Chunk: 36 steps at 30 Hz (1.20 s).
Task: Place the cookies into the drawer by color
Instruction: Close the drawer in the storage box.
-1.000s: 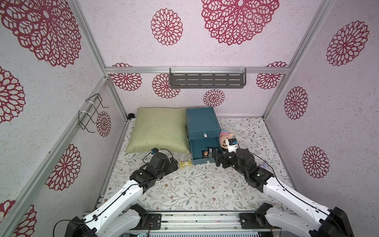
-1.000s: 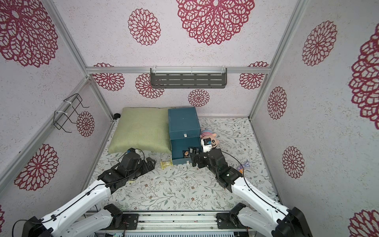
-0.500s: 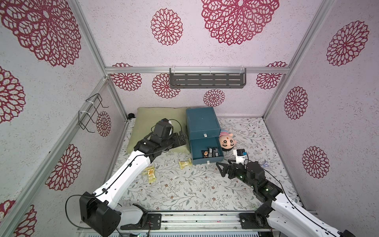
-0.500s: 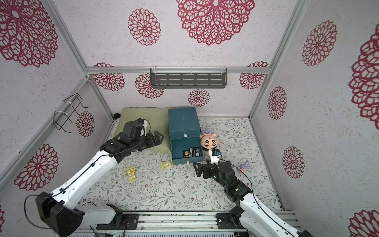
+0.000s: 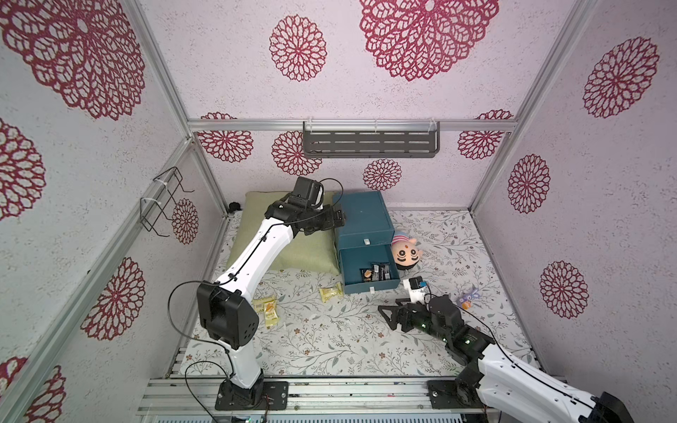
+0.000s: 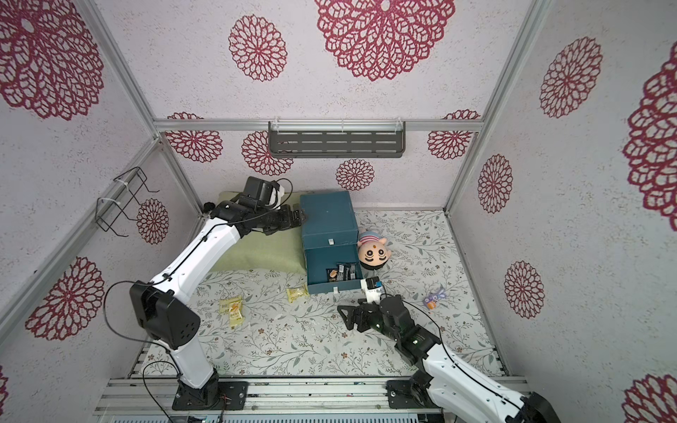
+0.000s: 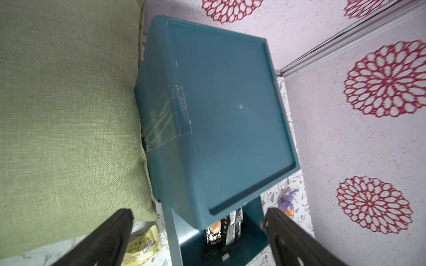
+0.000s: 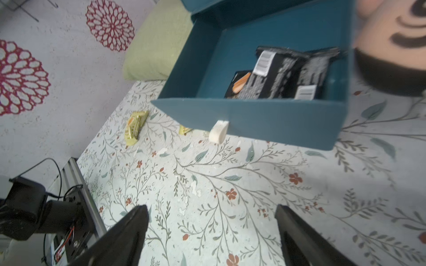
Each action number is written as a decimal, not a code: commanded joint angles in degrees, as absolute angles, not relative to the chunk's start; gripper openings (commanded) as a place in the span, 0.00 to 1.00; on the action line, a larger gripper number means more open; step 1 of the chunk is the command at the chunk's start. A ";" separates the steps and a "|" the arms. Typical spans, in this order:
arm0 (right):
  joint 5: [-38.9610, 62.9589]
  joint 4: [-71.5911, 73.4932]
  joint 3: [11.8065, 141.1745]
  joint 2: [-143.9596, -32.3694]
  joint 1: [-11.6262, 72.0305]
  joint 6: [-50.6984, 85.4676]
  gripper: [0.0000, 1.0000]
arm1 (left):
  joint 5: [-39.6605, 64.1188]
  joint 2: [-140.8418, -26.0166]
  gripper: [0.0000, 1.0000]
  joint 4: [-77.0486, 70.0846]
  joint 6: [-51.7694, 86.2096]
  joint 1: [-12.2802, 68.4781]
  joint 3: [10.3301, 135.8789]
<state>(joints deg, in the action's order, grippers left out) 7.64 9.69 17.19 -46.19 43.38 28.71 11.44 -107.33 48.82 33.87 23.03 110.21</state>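
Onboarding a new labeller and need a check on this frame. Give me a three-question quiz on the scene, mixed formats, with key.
1. True or false: the open drawer is empty.
2. The left gripper is: A) holding a cookie, B) open and empty, C) out of view.
3. Fill in: the cookies lying on the table are ___.
Key: 1 false, black cookies lie in it; 2 B; 3 yellow.

Drawer smooth matt plastic; cushion coarse woven cloth; cookies seemingly glossy film.
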 commanded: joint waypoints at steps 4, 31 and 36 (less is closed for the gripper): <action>1.62 14.17 18.32 -52.13 49.72 28.98 0.90 | 13.41 -118.86 1.00 58.04 31.43 20.02 121.12; -14.06 18.89 27.93 -65.44 49.49 31.54 0.48 | 19.34 -124.02 0.71 55.04 33.21 19.42 117.60; -12.47 21.44 30.19 -69.47 46.05 31.93 0.41 | 19.49 -124.35 0.71 55.08 32.96 19.69 117.60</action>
